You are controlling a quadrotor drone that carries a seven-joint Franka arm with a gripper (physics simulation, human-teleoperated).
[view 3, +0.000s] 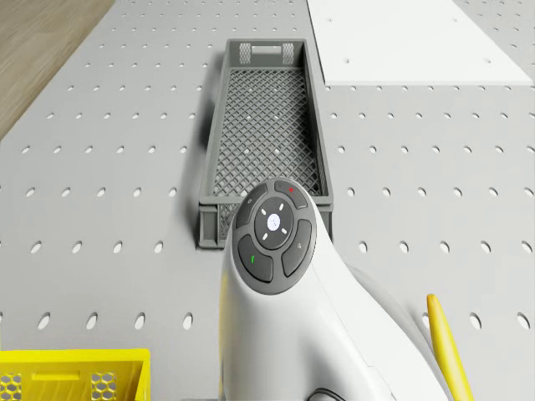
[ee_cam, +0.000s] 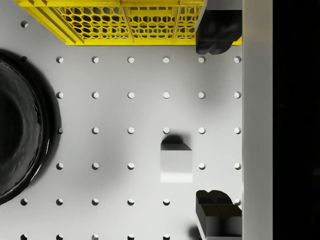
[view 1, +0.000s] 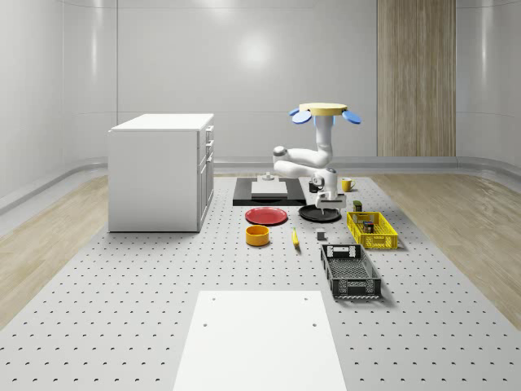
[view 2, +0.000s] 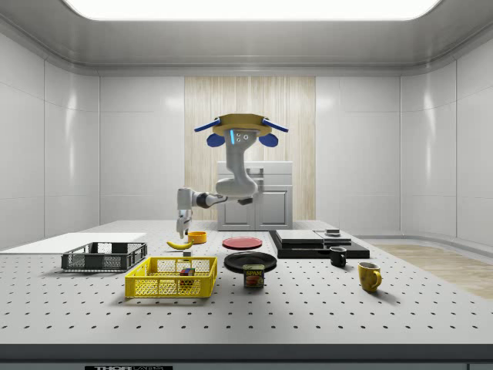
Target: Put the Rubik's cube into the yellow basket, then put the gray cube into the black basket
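Since the gripper (ee_cam: 218, 127) hung wide open and empty, offset from the gray cube (ee_cam: 176, 162), descent risked nudging it aside.

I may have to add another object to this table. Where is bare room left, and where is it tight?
Free: around the white sheet in front, and beside the white cabinet. Crowded: near the yellow basket, black basket, black plate and gray cube.
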